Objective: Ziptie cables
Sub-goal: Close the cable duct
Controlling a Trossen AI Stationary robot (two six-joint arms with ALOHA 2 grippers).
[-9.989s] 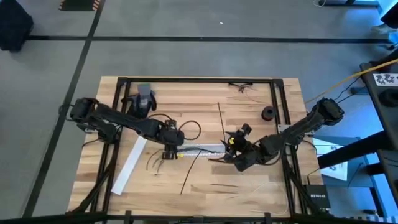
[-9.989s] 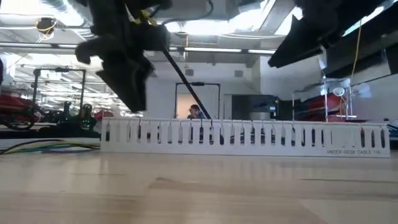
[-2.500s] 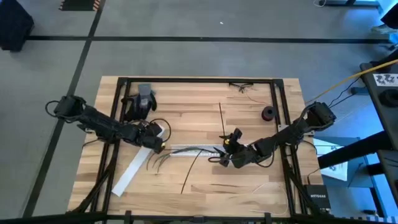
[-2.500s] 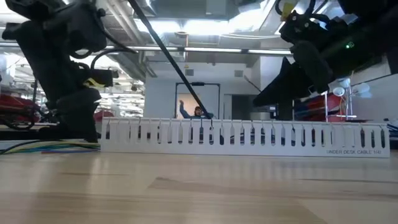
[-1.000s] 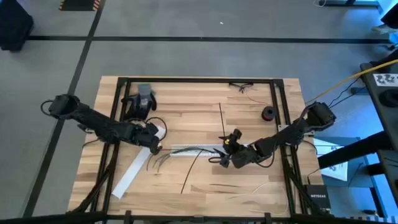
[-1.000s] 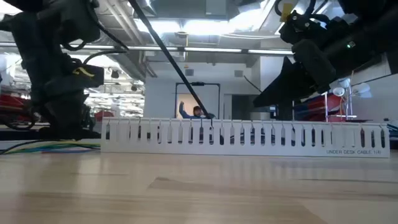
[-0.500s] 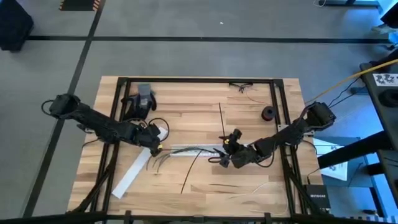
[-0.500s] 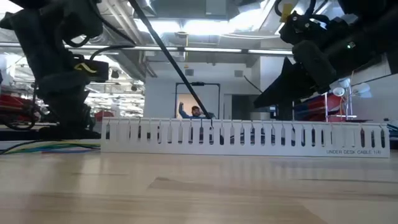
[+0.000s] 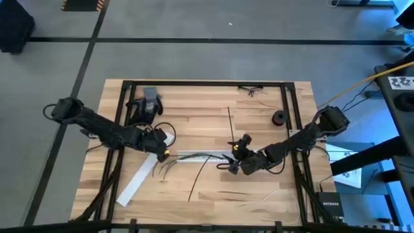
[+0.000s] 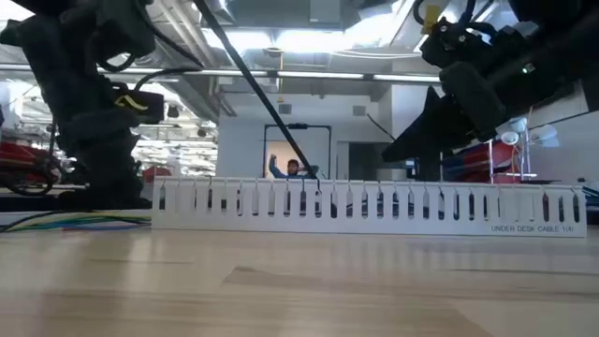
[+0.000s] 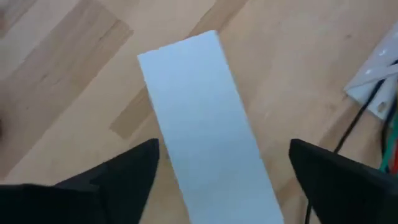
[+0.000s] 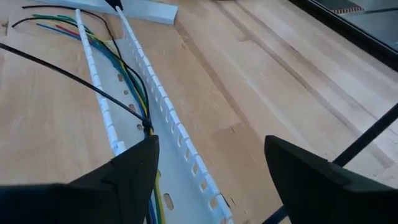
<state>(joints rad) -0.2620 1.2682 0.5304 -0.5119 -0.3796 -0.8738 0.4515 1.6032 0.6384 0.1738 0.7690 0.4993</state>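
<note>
Your left gripper (image 9: 163, 153): fingers spread wide in its wrist view, holding nothing, poised over the upper end of the flat white strip (image 11: 205, 130). Since ten seconds ago it has drawn back slightly leftward from the left end of the slotted white channel (image 9: 202, 157); over the last second you will find almost no change.

Your right gripper (image 9: 233, 162): fingers (image 12: 118, 171) wide apart, empty, at the channel's right end, a little left of its earlier place.

Cables (image 12: 124, 74): lying along the inside of the channel, loose ends splayed on the table (image 9: 259, 194) beyond its left end, position unchanged.
</note>
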